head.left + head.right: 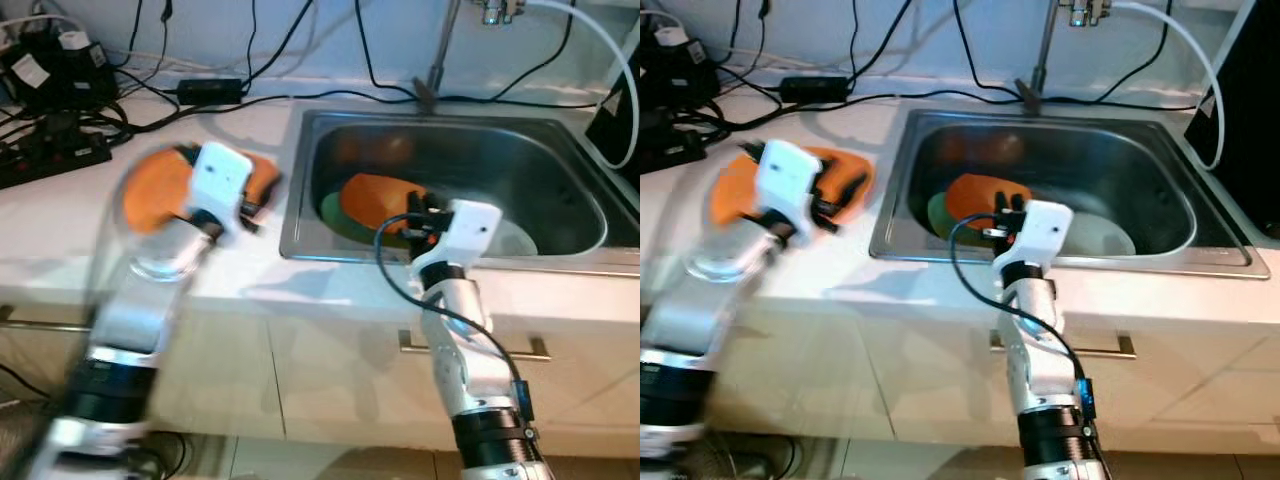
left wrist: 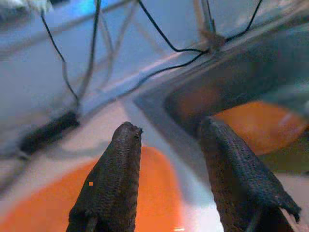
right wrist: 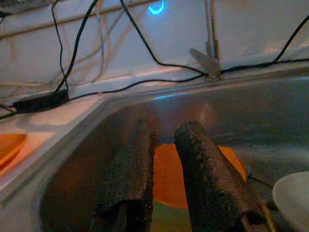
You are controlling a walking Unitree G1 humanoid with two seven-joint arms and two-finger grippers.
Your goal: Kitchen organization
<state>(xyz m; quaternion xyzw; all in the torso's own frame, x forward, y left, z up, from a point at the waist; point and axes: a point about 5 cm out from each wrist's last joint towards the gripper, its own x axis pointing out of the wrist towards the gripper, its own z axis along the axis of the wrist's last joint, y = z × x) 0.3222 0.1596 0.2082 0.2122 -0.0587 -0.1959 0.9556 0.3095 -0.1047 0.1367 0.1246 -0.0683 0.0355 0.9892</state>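
**Over counter and sink, both arms reaching**

On the white countertop (image 1: pixel 60 240), I am hovering my left gripper (image 2: pixel 169 145) above an orange plate (image 2: pixel 154 193) lying beside the sink, its fingers spread apart and grasping nothing. Inside the steel sink (image 1: pixel 560 150), I am reaching my right gripper (image 3: pixel 164 140) toward another orange plate (image 1: pixel 375 195) resting on a green plate (image 1: pixel 335 212), with a white bowl (image 1: pixel 1105 238) just beside them; those fingers are parted slightly, empty.
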